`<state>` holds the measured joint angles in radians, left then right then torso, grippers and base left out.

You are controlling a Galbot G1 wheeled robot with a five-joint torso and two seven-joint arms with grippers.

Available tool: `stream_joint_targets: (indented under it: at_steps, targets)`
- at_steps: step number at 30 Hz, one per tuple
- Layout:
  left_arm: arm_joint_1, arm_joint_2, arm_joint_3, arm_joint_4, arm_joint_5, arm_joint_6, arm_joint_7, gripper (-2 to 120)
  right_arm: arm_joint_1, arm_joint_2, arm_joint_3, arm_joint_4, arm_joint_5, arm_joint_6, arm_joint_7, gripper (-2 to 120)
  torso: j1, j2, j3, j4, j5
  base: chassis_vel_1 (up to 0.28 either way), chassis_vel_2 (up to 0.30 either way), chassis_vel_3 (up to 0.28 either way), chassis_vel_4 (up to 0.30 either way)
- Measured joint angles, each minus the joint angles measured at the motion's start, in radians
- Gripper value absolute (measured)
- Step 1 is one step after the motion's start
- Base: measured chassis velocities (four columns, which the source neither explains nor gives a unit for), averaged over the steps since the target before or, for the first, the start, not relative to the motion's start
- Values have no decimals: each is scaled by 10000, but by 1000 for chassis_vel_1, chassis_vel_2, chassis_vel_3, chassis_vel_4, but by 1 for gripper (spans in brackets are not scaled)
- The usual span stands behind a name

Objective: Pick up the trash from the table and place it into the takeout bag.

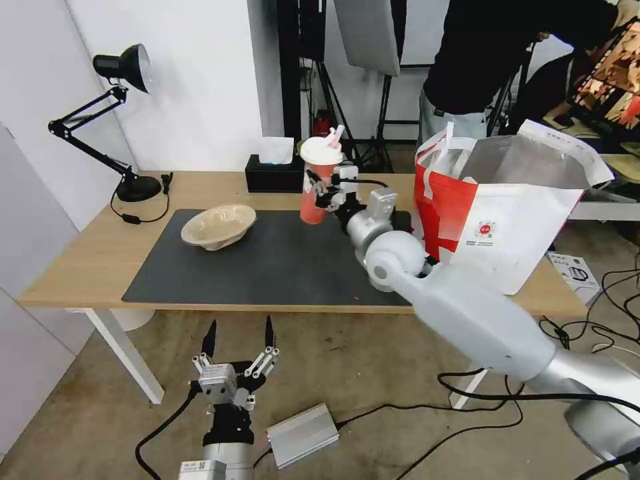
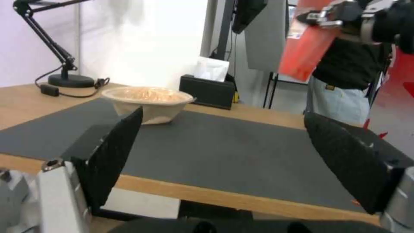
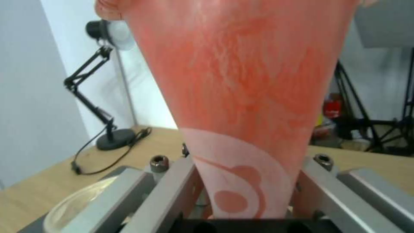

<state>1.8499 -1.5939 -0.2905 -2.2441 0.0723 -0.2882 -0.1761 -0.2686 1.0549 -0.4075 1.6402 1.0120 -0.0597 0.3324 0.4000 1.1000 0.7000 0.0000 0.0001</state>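
Note:
The red drink cup (image 1: 319,179) with its white lid is lifted off the table (image 1: 73,267), over the back of the dark mat (image 1: 267,267). My right gripper (image 1: 325,193) is shut on the cup's middle, and the cup (image 3: 241,81) rises between its metal fingers (image 3: 172,191). The cup (image 2: 308,48) hangs well above the desk. The beige pulp bowl (image 1: 219,225) sits on the mat's left part. The takeout bag (image 1: 507,220) stands open at the table's right end, right of the cup. My left gripper (image 1: 240,343) hangs open below the table's front edge, its black fingers (image 2: 112,155) wide apart.
A black desk lamp (image 1: 123,67) stands at the back left, and a black tissue box (image 1: 273,175) sits left of the cup. A person stands behind the bag. A silver box (image 1: 303,433) and cables lie on the floor.

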Motion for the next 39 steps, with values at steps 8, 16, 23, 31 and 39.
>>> stream_joint_targets:
  at_steps: [8,16,23,31,39]
  targets:
    - [-217,9,285,54,-136,59,1,100,195,-1334,626,1068,800,-275,494,8,0,-1,0,1,0,0,0,0,0]
    - [-262,11,415,54,-111,78,-7,100,478,-2207,1003,1719,1378,-540,837,8,0,-1,0,1,-1,0,0,0,0]
    - [-215,14,411,34,-27,53,16,100,648,-2913,1338,2137,1779,-761,937,8,0,-1,0,0,0,0,0,0,0]
    - [-185,17,475,1,77,38,-84,100,773,-3420,1755,2524,2260,-1038,1200,8,0,0,0,0,0,0,0,0,0]
    - [-186,26,534,10,186,38,-104,100,1135,-4179,2183,2611,2881,-1212,1246,8,0,0,-1,0,-1,0,0,0,0]
